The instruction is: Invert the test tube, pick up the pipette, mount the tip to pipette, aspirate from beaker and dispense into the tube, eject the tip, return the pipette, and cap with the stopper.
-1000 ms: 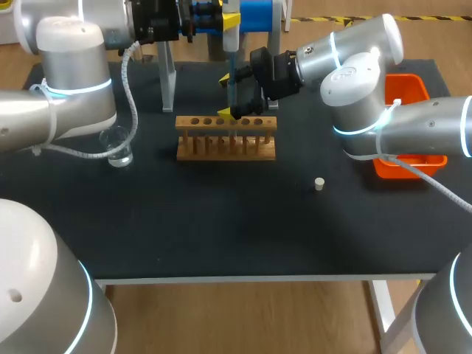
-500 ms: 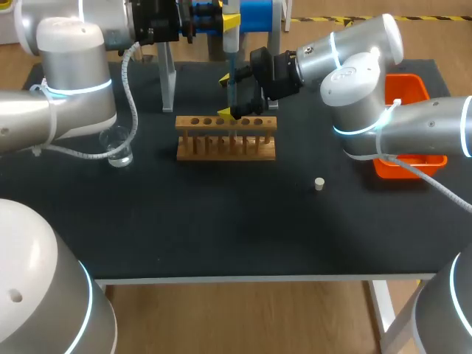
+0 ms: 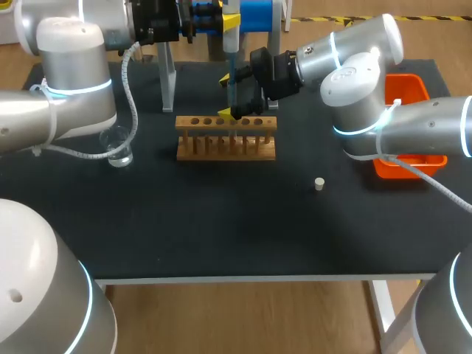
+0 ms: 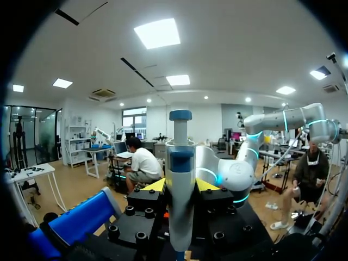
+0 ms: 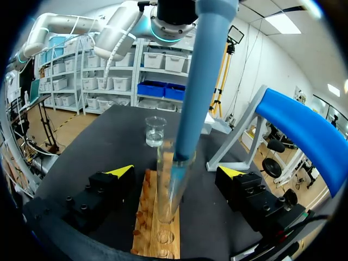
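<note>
The pipette (image 4: 180,163) is held with its long axis vertical, plunger end uppermost and blue tip pointing straight down. It is gripped at the body by the left tool (image 4: 180,186), whose yellow fingers are pressed against it from both sides. A dark panel is seen on the pipette body; its markings cannot be read. The lower end of the tip is seen in the right wrist view to enter the mouth of one tube (image 5: 163,182), which stands upright, mouth up, in a wooden rack (image 3: 226,140) with a single row of holes. The right tool (image 5: 176,171) is positioned at the rack with its fingers spread wide, one on either side of the tube and neither touching it; it is recorded as released. One beaker (image 3: 118,147) stands upright on the counter (image 3: 221,221), well apart from the rack on the left arm's side. One stopper (image 3: 319,184) rests alone on the counter, near the rack's right end. One orange bin (image 3: 413,85) is noted at the counter's right edge, partly hidden by the right arm.
</note>
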`<control>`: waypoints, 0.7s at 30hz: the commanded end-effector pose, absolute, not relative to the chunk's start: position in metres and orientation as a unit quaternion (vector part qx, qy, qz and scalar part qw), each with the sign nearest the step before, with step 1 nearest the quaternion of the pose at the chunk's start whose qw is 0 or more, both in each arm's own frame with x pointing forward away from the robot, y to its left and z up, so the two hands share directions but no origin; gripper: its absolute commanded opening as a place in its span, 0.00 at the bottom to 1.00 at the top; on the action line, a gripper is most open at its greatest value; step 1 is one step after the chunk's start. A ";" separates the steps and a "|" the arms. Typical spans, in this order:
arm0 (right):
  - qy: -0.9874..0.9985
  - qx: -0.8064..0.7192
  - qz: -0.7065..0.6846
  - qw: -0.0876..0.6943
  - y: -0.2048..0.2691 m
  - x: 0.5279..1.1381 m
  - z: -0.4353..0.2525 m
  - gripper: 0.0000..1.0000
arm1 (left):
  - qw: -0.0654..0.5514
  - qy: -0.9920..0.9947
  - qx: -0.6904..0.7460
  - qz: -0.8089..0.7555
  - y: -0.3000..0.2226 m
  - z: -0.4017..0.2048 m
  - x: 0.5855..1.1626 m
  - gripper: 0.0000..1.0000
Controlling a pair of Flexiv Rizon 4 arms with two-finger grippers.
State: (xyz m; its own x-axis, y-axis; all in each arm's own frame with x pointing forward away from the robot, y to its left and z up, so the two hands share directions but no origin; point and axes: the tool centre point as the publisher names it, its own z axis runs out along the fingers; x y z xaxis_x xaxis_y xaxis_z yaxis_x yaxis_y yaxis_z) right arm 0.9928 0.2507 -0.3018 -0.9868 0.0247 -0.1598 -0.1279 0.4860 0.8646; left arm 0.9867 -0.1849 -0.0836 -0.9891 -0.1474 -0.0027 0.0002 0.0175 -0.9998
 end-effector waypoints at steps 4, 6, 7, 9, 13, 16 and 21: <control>0.861 -0.021 0.500 0.091 0.225 0.988 -0.290 1.00 | 0.053 0.711 -0.051 -0.699 -0.186 -0.084 0.988 0.00; 0.861 -0.020 0.500 0.094 0.216 0.986 -0.286 1.00 | 0.053 0.711 -0.051 -0.699 -0.186 -0.084 0.988 0.00; 0.861 -0.018 0.500 0.095 0.212 0.985 -0.284 1.00 | 0.053 0.711 -0.051 -0.699 -0.186 -0.084 0.988 0.00; 0.856 -0.016 0.507 0.095 0.203 0.981 -0.277 1.00 | 0.053 0.711 -0.051 -0.699 -0.186 -0.084 0.988 0.00; 0.854 -0.027 0.508 0.107 0.189 0.973 -0.260 1.00 | 0.053 0.711 -0.051 -0.699 -0.186 -0.084 0.988 0.00; 0.851 -0.033 0.511 0.115 0.177 0.969 -0.246 1.00 | 0.053 0.711 -0.051 -0.699 -0.186 -0.084 0.988 0.00; 0.841 -0.033 0.526 0.125 0.156 0.964 -0.220 1.00 | 0.053 0.711 -0.051 -0.699 -0.186 -0.084 0.988 0.00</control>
